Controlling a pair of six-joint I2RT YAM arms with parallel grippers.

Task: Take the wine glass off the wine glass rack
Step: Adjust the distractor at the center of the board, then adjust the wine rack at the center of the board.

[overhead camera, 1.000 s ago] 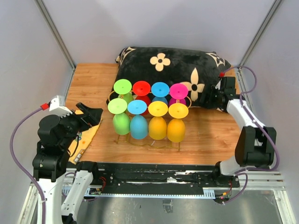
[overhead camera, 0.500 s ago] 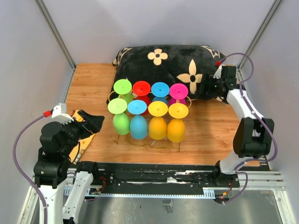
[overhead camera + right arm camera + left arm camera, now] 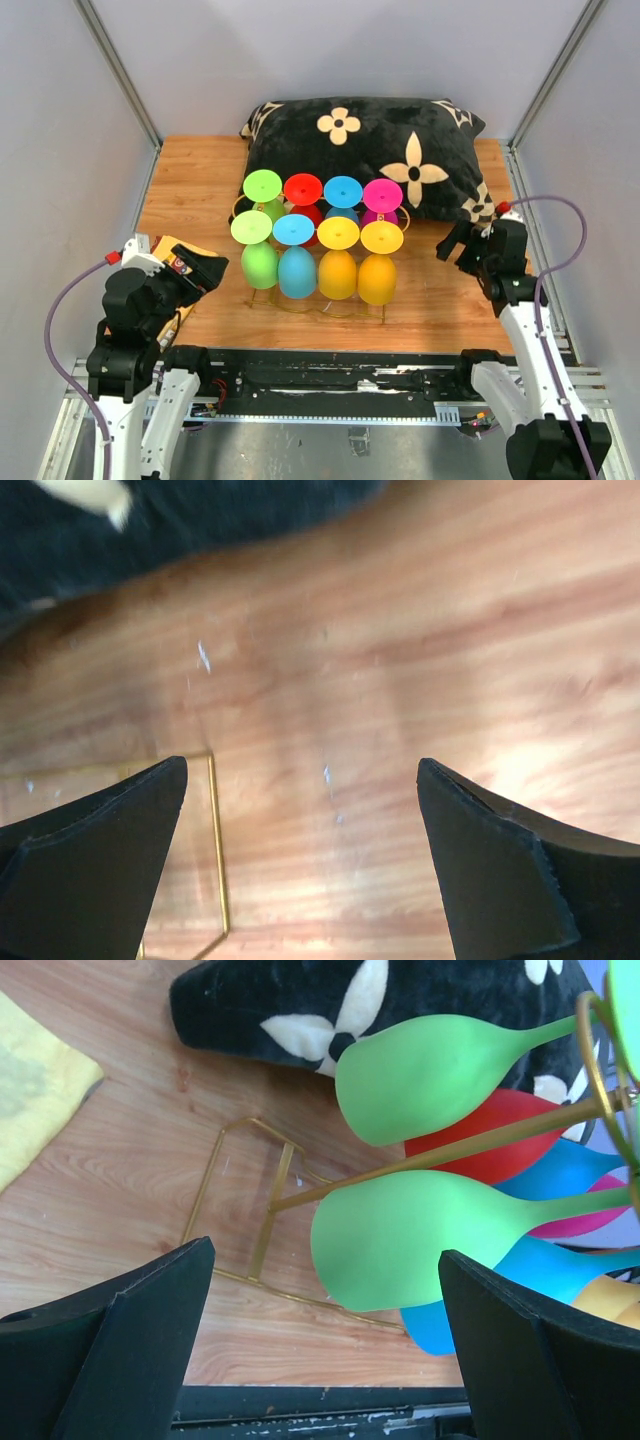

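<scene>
- The gold wire rack stands in the middle of the wooden worktop, just in front of a black pillow with cream flowers.
- Eight wine glasses hang from the rack in two rows of four, feet up and bowls down. The front row is light green, blue, yellow and yellow; the back row is green, red, blue and magenta.
- The left end effector is spread wide and holds nothing. It sits to the left of the rack, pointing at the two green glasses at that end, with a clear gap to them.
- A yellow cloth lies on the worktop beside the left arm.
- The right end effector is also spread wide and empty. It hangs over bare wood to the right of the rack, near the pillow's front corner.
</scene>
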